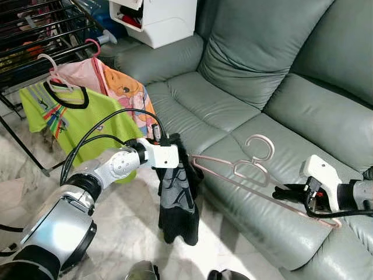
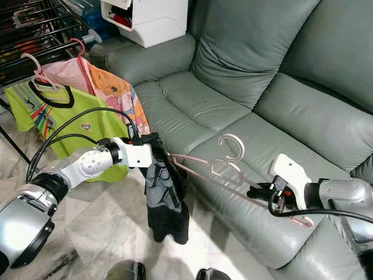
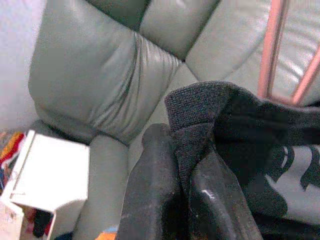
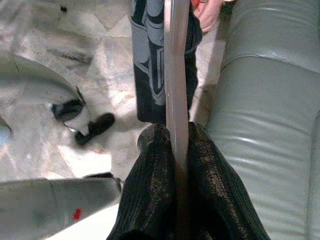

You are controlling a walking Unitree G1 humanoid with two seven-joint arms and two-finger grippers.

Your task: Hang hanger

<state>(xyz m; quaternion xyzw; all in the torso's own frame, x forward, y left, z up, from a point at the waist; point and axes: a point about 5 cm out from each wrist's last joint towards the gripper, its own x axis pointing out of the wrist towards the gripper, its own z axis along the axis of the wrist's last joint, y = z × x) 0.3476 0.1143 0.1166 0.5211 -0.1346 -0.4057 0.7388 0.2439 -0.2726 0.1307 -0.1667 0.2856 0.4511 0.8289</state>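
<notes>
1. Left arm comes in from the lower left, elbow bent, forearm reaching toward the sofa edge. The left tool (image 1: pixel 169 142) is pinched shut on the top edge of a black garment (image 1: pixel 178 195), and the wrist view shows the two black fingers (image 3: pixel 160 200) clamped right on a fold of the knit fabric.
2. Right arm comes in low from the right side, forearm lying roughly level over the sofa's seat cushion. The right tool (image 1: pixel 289 191) is closed on the sloping upper bar of the pink hanger (image 1: pixel 245 169); in the wrist view the bar runs straight up between the squeezed fingers (image 4: pixel 150 200).
3. The hanger is a thin pale-pink wire-style one with a curled hook pointing up. It's held tilted just above the seat of the grey-green sofa (image 1: pixel 262 70), spanning between the two tools, with its far tip right at the black garment.
4. The garment hangs limp off the left tool, draping down past the sofa front toward the marble floor (image 1: pixel 128 227). It's black with a grey-and-white graphic on it.
5. Off to the robot's left there's a drying rack (image 1: pixel 41 35) with a lime-green shirt (image 1: pixel 76 119) and a pink-orange garment (image 1: pixel 119 84) already hanging on hangers.
6. A white cabinet (image 1: pixel 157 20) sits behind the sofa arm.
</notes>
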